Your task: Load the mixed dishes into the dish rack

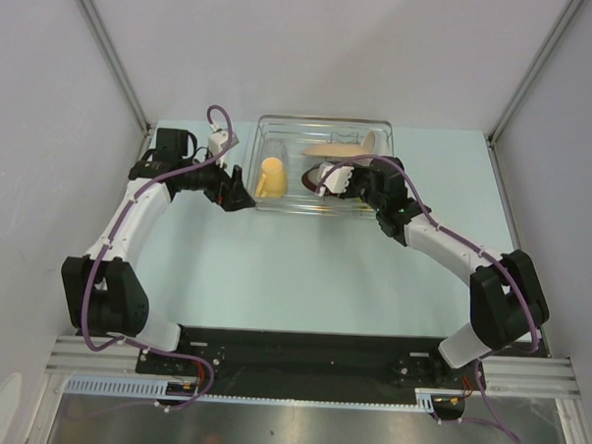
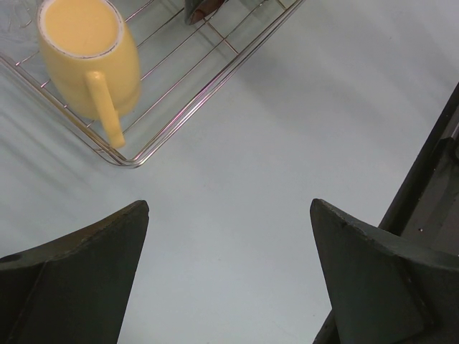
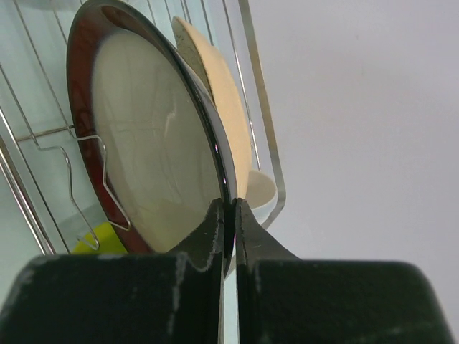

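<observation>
Dish rack (image 1: pixel 281 121) stands at the far middle of the worktop (image 1: pixel 304 272), chrome wire with raised sides. My right pincer (image 3: pixel 228 211) is clenched on the rim of the beige plate with the dark-brown rim (image 3: pixel 150 143), its two fingers pressed on either face of that edge. The plate stands on edge in the right half of the rack, leaning a little, with a bent wire across its pale face. Just behind it stands the round wooden plate (image 3: pixel 215 93), also on edge; I cannot tell whether the two touch. A white bowl (image 3: pixel 262 190) shows past them, and a bit of the lime-green bowl (image 3: pixel 104 240) peeks out low beside the plate.

My left pincer (image 2: pixel 229 204) is released, fingers spread wide over bare worktop with nothing between them, just off the rack's near left corner. The yellow-orange mug (image 2: pixel 90 54) sits upside down in the left part of the rack, its handle towards that pincer.
</observation>
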Robot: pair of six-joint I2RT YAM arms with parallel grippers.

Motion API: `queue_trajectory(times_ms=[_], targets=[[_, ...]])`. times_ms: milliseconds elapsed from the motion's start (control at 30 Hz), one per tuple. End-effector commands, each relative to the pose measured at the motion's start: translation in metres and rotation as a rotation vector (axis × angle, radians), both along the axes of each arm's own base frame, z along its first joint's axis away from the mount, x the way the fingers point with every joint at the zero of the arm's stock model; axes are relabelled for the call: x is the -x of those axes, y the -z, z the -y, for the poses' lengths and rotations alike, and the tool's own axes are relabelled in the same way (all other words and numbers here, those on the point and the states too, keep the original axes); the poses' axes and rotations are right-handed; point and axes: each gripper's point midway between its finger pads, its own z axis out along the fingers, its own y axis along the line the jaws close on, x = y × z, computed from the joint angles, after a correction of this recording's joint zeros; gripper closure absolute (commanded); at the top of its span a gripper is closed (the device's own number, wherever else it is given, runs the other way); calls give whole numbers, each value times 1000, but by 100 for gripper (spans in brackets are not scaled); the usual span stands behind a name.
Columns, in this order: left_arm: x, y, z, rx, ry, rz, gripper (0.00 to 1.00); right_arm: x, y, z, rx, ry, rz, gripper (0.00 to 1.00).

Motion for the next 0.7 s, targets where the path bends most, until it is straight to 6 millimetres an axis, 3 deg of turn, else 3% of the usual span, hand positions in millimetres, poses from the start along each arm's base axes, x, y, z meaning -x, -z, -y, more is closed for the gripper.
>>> queue_trajectory(times_ms=[0, 133, 267, 300, 333, 533, 633, 667], targets=[[0, -8, 1, 37, 15, 16, 0, -10, -19, 4, -101, 42, 51, 100], [0, -10, 0, 38, 12, 23, 0, -12, -3, 8, -94, 66, 23, 100], [-1, -13, 0, 42, 12, 27, 0, -11, -1, 7, -126, 85, 9, 96], [-1, -14, -1, 42, 10, 28, 0, -13, -4, 12, -143, 119, 15, 82], [-1, -13, -1, 42, 9, 24, 0, -12, -8, 15, -174, 137, 12, 75], [-2, -15, -2, 42, -8, 26, 0, -3, -35, 27, -325, 221, -10, 51], [-3, -18, -4, 32, -36, 35, 0, 3, -43, 38, -387, 302, -43, 20], [-6, -18, -7, 17, -57, 44, 0, 9, -50, 40, -435, 323, -65, 1]])
